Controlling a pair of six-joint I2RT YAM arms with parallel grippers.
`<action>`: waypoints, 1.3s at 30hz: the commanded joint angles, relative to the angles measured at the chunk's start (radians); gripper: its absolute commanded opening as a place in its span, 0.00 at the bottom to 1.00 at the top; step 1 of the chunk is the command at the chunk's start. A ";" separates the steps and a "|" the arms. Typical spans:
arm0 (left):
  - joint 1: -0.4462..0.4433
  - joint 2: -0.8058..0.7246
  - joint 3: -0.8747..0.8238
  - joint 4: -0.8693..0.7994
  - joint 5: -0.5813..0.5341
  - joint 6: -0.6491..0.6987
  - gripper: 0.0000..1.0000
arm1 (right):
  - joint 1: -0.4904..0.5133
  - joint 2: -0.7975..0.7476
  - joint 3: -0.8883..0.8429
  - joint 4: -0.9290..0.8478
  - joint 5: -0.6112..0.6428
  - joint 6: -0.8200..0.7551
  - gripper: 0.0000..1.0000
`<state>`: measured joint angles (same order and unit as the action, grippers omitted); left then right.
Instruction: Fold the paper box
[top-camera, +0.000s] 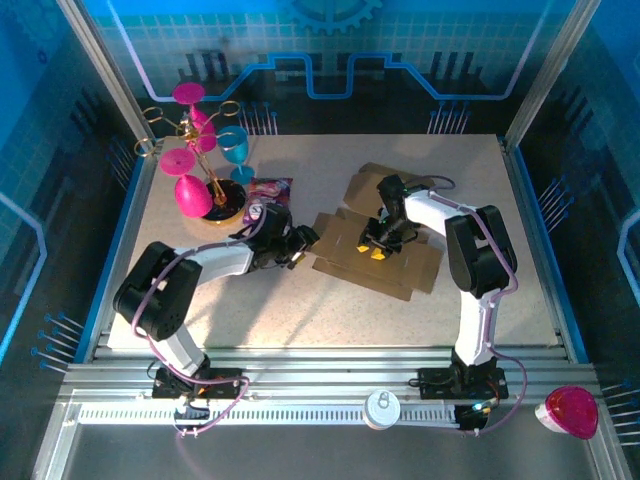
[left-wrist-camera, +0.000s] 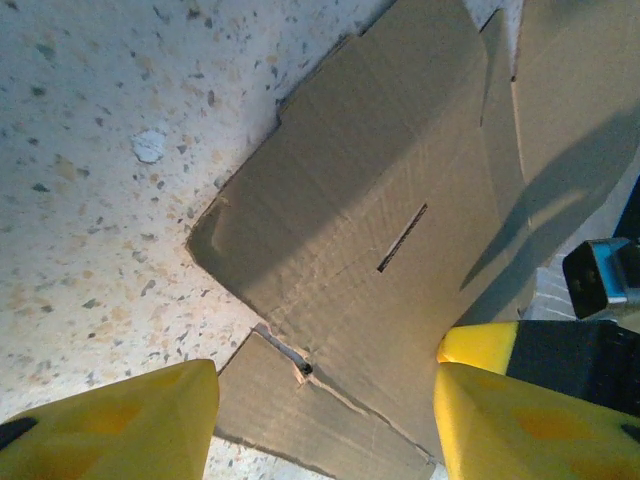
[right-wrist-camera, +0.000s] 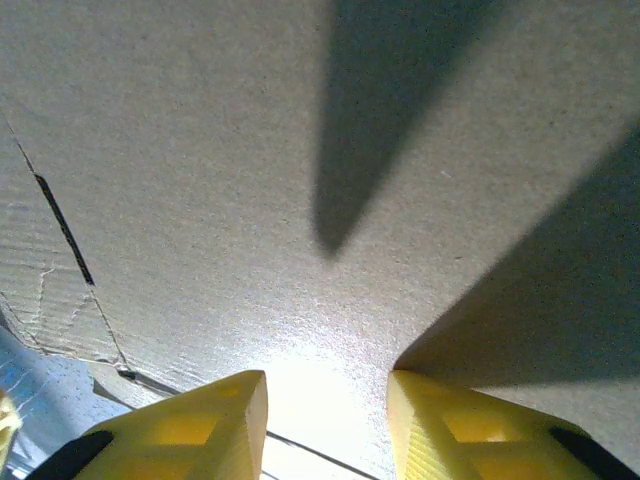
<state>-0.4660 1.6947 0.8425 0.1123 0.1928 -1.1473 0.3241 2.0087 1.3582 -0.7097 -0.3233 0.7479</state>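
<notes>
Speckled table (top-camera: 300, 315) holds one paper box (top-camera: 400, 272), one purple packet (top-camera: 268, 190)

A speckled beige table (top-camera: 300, 315) with a blue rim sits inside aluminium frame posts (top-camera: 105, 75), backed by a blue tiled wall (top-camera: 400, 40) bearing cyan line graphics.

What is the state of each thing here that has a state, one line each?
paper box: unfolded, lying mostly flat on the table.
left gripper: fingers open, holding nothing, at the box's left flap.
right gripper: fingers open, low over the box's middle.
purple snack packet: lying flat beside the stand.
pink glass: hanging upside down on the stand.
</notes>
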 joint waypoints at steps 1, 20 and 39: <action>-0.010 0.034 0.000 0.070 0.021 -0.029 0.59 | -0.006 0.013 0.002 -0.028 -0.024 -0.005 0.37; -0.011 0.124 -0.072 0.303 -0.013 -0.130 0.46 | -0.021 0.030 -0.001 -0.006 -0.071 -0.007 0.37; -0.019 0.072 -0.130 0.441 -0.083 -0.206 0.00 | -0.038 -0.080 0.019 0.006 -0.049 -0.003 0.49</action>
<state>-0.4755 1.8187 0.7162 0.5552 0.1497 -1.3304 0.2989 2.0090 1.3586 -0.6884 -0.4004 0.7418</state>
